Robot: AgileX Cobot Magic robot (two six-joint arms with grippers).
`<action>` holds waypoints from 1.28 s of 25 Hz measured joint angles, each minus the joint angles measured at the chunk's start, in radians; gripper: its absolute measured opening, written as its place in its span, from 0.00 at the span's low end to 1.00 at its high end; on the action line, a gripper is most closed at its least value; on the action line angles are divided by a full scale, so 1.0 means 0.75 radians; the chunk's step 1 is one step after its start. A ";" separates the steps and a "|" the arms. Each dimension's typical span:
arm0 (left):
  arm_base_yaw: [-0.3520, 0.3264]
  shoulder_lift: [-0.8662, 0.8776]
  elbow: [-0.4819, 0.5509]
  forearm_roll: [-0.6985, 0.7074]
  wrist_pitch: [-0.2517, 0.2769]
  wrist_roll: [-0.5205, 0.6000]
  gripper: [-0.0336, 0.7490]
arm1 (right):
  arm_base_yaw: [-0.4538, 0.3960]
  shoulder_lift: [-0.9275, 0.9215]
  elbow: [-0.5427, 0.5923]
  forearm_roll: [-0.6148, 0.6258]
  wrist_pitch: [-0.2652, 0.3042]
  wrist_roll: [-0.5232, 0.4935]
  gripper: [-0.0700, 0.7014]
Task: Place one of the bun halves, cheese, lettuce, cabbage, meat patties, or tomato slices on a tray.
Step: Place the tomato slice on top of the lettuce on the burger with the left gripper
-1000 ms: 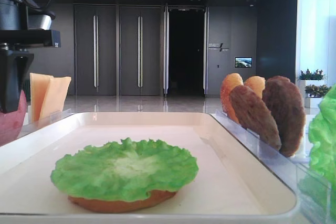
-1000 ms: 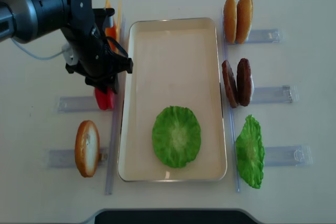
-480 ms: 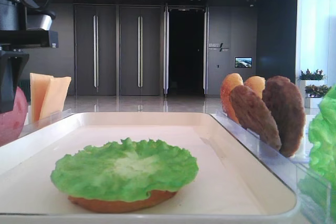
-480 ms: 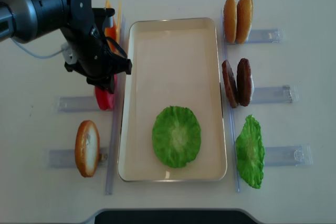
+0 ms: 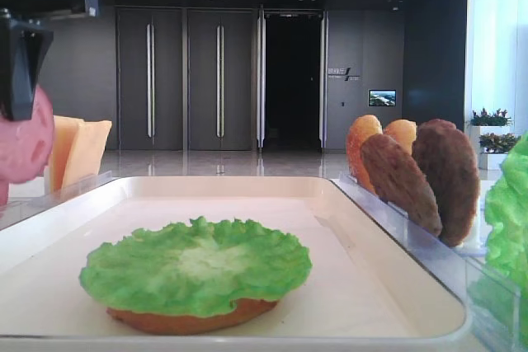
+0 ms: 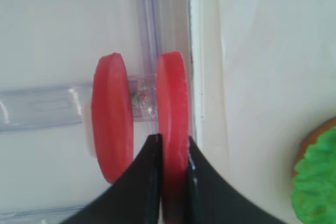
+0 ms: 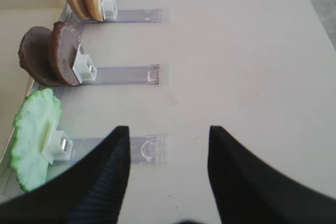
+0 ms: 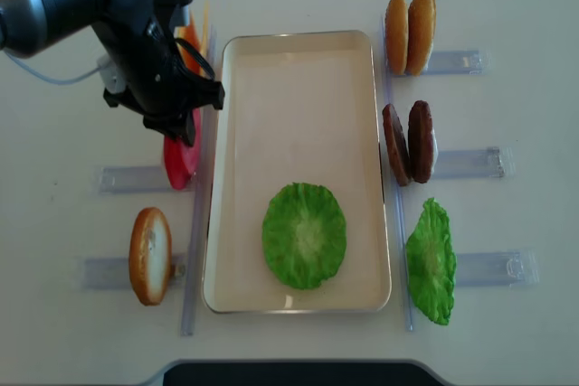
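My left gripper point(image 6: 174, 145) is shut on the edge of one tomato slice point(image 6: 173, 103), held upright and lifted just left of the tray point(image 8: 298, 106). A second tomato slice point(image 6: 111, 116) stands beside it in its clear holder. From above, the left gripper point(image 8: 184, 130) hangs over the tomato slices point(image 8: 178, 164). On the tray a lettuce leaf point(image 8: 304, 235) lies on top of a bun half point(image 5: 190, 319). My right gripper point(image 7: 169, 135) is open over bare table, with nothing between its fingers.
Cheese slices point(image 5: 78, 150) stand at the back left and a bun half point(image 8: 150, 255) at the front left. Right of the tray stand two bun halves point(image 8: 409, 32), two meat patties point(image 8: 407, 142) and another lettuce leaf point(image 8: 430, 261), each in clear holders point(image 7: 126, 74).
My left gripper has shut on the tomato slice nearest the tray and raised it out of the holder. The right gripper and the tray's contents have not moved.
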 joint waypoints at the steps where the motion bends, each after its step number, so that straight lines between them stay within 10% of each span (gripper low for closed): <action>1: 0.000 -0.011 -0.021 0.000 0.026 0.000 0.10 | 0.000 0.000 0.000 0.000 0.000 0.000 0.56; 11: 0.000 -0.103 -0.150 0.000 0.261 -0.010 0.10 | 0.000 0.000 0.000 0.000 0.000 0.000 0.56; 32: -0.230 -0.420 -0.141 0.056 0.276 -0.153 0.10 | 0.000 0.000 0.000 0.000 0.000 0.000 0.55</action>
